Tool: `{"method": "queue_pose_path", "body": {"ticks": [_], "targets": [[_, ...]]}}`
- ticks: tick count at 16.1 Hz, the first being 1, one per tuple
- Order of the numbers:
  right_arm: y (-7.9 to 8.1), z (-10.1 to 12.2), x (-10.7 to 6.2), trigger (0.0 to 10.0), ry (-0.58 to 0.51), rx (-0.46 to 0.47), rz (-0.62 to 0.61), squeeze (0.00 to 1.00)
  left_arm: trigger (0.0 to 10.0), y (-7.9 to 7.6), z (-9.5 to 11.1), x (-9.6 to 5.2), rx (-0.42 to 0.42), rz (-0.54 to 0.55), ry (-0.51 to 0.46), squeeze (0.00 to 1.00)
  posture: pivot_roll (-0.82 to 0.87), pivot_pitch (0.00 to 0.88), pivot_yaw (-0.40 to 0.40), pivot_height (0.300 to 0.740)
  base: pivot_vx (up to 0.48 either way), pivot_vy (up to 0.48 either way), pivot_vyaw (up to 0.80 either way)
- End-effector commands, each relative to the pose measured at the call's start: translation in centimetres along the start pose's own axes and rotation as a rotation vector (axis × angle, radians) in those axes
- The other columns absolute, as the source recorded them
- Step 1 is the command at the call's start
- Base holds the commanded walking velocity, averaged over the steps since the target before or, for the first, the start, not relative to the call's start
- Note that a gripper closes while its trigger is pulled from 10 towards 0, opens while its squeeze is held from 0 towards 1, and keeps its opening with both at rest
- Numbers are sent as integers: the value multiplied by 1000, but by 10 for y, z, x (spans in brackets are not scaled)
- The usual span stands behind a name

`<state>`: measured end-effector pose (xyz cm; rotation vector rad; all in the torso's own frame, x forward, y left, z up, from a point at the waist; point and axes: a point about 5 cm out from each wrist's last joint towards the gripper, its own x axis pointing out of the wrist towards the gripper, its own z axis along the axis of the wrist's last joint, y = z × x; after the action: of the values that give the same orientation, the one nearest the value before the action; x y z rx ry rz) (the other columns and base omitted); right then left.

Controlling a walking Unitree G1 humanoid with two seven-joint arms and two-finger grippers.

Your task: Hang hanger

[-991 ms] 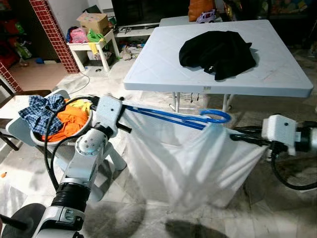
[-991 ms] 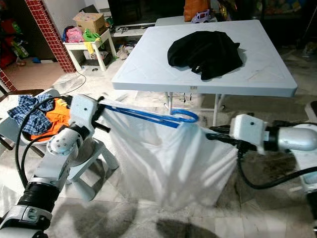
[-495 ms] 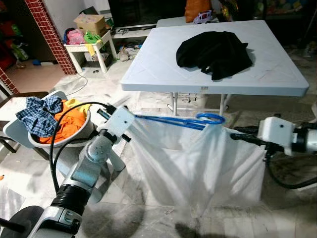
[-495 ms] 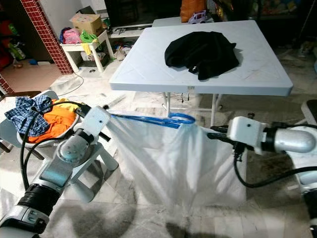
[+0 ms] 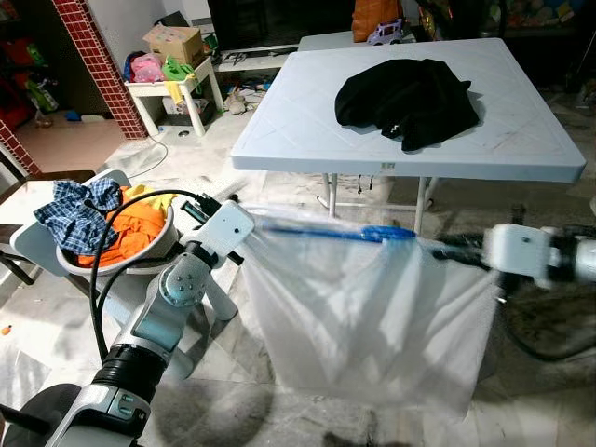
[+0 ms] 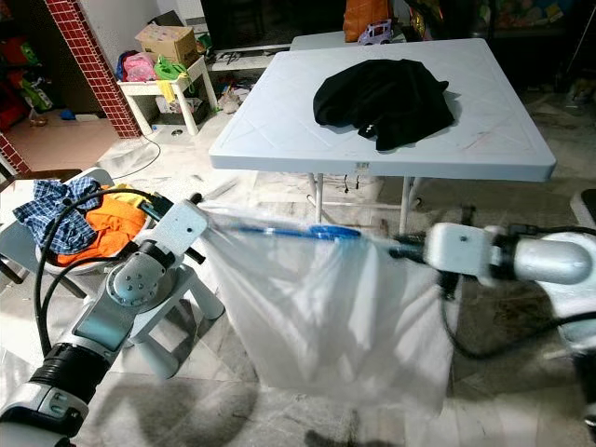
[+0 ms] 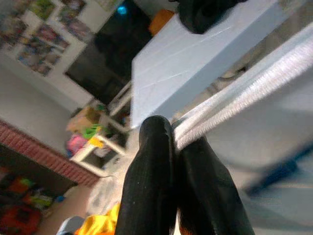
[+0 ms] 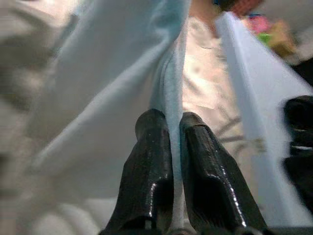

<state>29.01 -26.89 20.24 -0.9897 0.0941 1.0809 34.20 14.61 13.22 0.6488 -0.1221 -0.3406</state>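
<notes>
2 grippers' jaws, left [image 7: 172, 142] and right [image 8: 168, 128], pinch the white garment [image 5: 368, 317] taut.

This is a lived-in home, likely a living room doubling as a laundry spot. A white plastic folding table [image 5: 410, 130] carries a crumpled black garment [image 5: 408, 101], and to its left a round basin of orange and checked clothes [image 5: 112, 228] sits on a low stool. Behind the table stand a red brick pillar [image 5: 98, 65], a small white side table piled with boxes and toys [image 5: 177, 79], and what seems to be a dark television [image 5: 265, 20].
</notes>
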Motion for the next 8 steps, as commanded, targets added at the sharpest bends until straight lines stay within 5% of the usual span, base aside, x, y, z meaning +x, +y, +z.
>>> {"method": "queue_pose_path", "body": {"ticks": [1,5,8], "targets": [[-8,0,-27,10000,51,-18,26,0,0,29,-18,-9,-46,62,67,0,-143,0,155,740,0,0,0],[-18,12,-55,10000,22,35,173,0,0,25,-22,-14,-159,-58,37,0,-154,0,156,740,0,0,0],[-36,21,-64,10000,-80,95,126,0,0,11,-21,-19,-272,-167,1,0,-153,0,155,740,0,0,0]]}}
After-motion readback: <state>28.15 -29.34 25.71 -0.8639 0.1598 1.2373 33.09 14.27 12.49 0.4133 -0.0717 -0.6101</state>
